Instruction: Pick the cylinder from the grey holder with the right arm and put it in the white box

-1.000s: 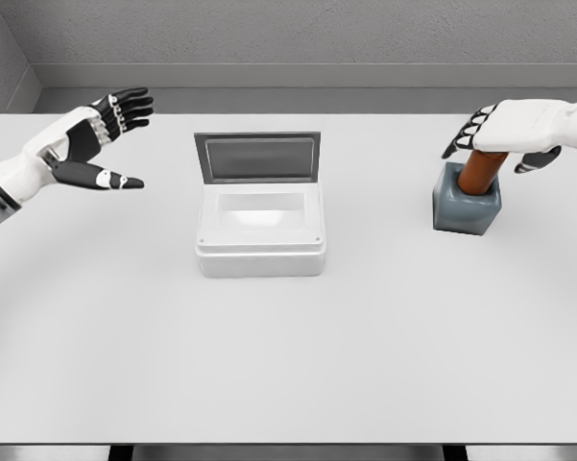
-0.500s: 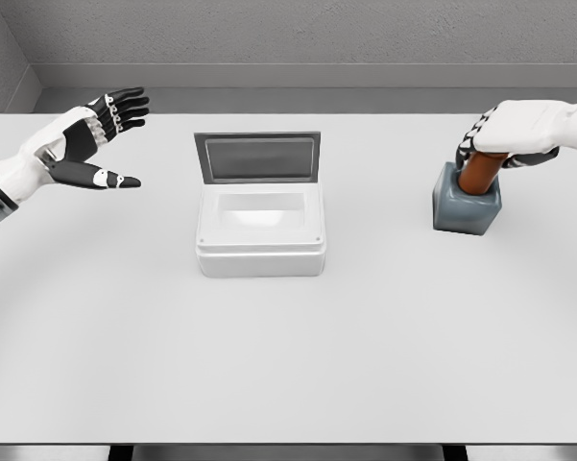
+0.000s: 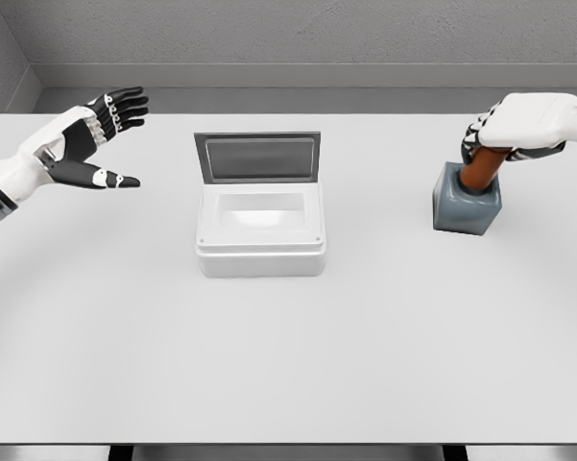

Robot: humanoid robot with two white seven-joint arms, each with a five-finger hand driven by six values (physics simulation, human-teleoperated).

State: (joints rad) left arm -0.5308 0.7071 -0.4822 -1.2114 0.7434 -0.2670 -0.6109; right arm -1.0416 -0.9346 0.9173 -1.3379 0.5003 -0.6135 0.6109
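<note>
the brown cylinder (image 3: 481, 170) stands in the grey holder (image 3: 467, 203) at the right side of the white table (image 3: 288, 336), tilted slightly, its upper end directly under the right hand (image 3: 520, 127). only a short brown stretch shows between hand and holder rim.

against the frame one second back: the right hand's fingers were then spread over the cylinder top, fingertips pointing down-left; half a second back they had curled around it. now the hand sits a little higher and further right, and the cylinder leans more toward it. holder and white box (image 3: 260, 228) have not moved.

right hand: fingers (image 3: 476, 131) wrapped round the cylinder's top, clamped on it; thumb side hidden behind the palm. the cylinder's lower part is inside the holder.

white box sits mid-table, lid (image 3: 257, 157) raised at the back, well apart from the holder.

left hand (image 3: 84, 142) hovers over the table's far-left part, fingers spread, holding nothing.
</note>
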